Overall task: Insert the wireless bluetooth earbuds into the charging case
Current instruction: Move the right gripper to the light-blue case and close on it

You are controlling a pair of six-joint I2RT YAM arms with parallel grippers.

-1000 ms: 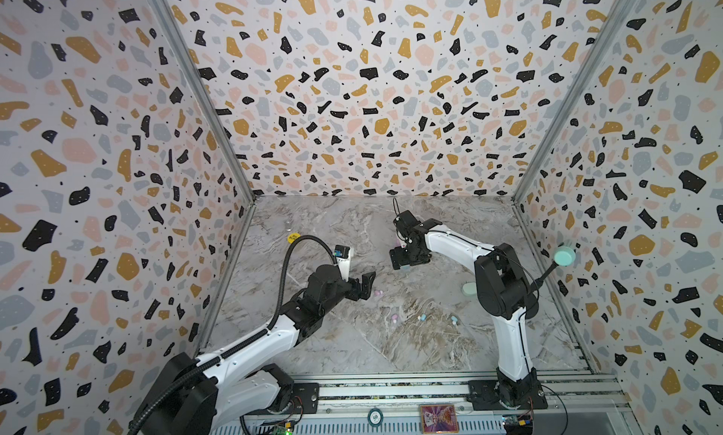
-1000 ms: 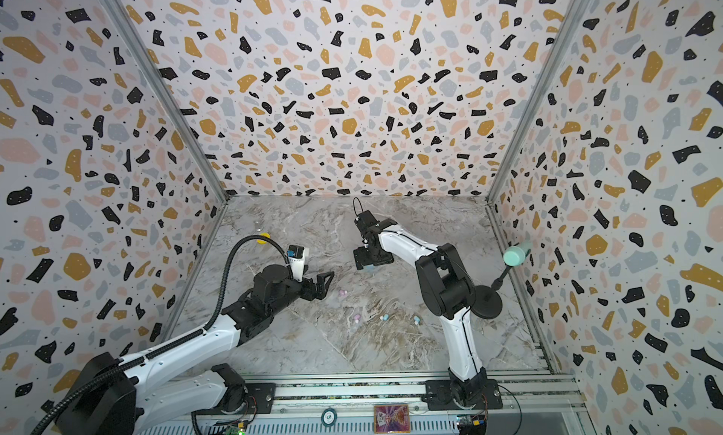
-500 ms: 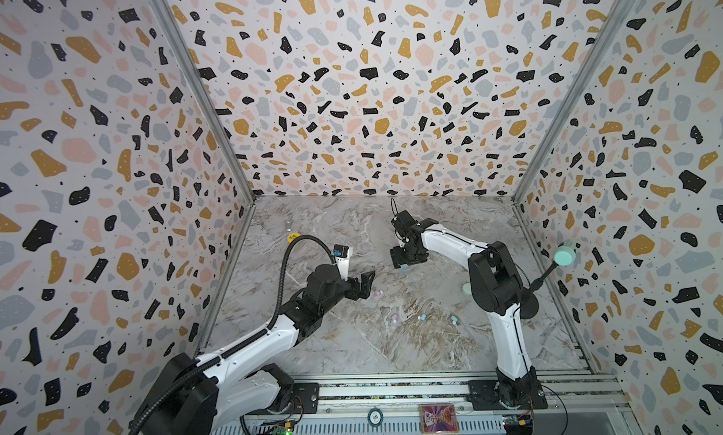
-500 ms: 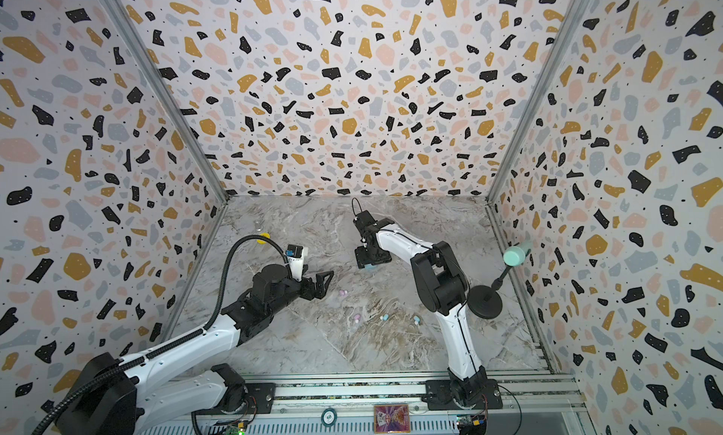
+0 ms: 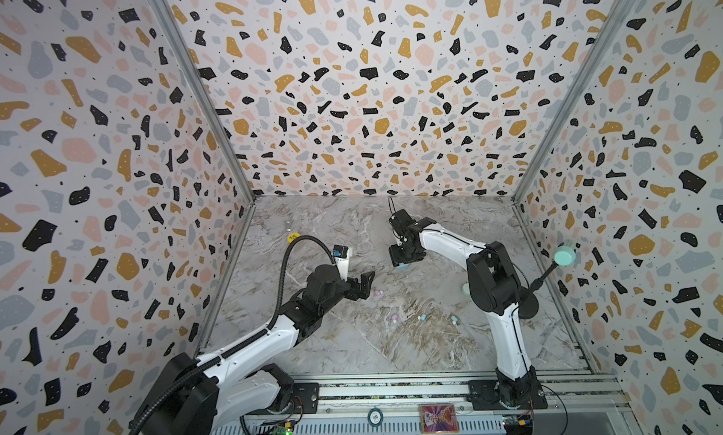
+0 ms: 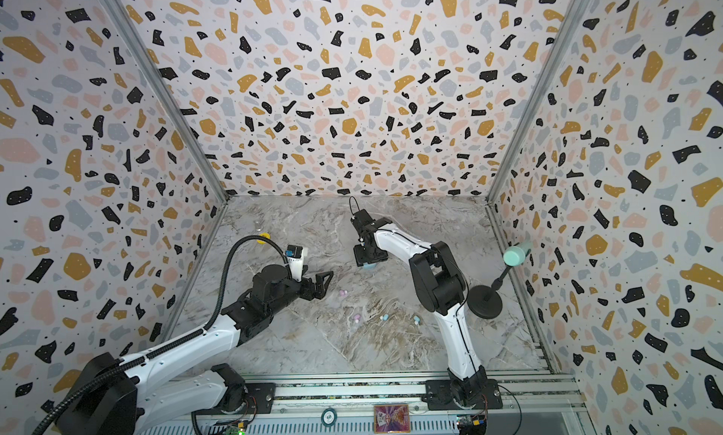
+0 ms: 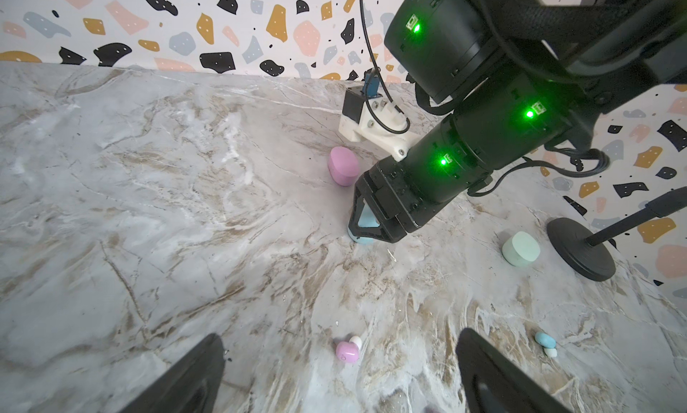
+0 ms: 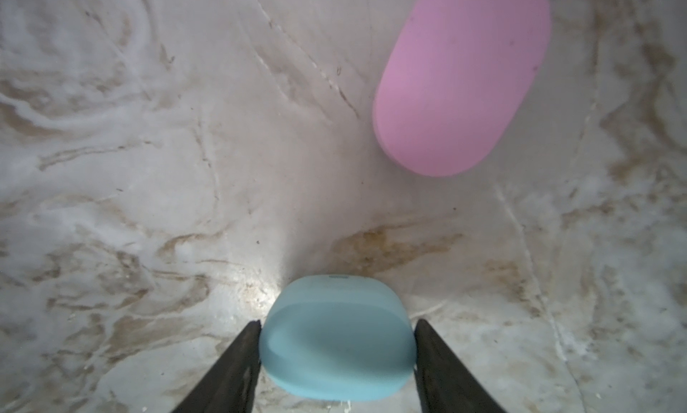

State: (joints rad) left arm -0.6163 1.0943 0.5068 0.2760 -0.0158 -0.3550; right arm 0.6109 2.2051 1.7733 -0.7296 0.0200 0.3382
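Observation:
My right gripper [image 8: 337, 322] is closing on the blue charging case [image 8: 334, 355], one finger against each side, and the case rests on the marble floor. In both top views this gripper [image 5: 403, 261] points down over the case [image 6: 367, 265]. The left gripper [image 7: 341, 334] is open and hovers near a pink earbud [image 7: 347, 350], which lies untouched. In a top view that gripper [image 5: 365, 286] sits just left of the pink earbud [image 5: 378, 293]. Another pink earbud [image 5: 395, 318] and two bluish earbuds [image 5: 422, 317] [image 5: 454, 320] lie nearer the front.
A pink case [image 8: 461, 80] lies shut just beyond the blue one. A mint case [image 7: 520, 249] stands beside the black round base of a microphone stand [image 7: 580, 249] at the right wall. Terrazzo walls close in three sides.
The right gripper's jaws have narrowed until they touch the blue case, and its arm has shifted slightly left. The left arm has stayed put.

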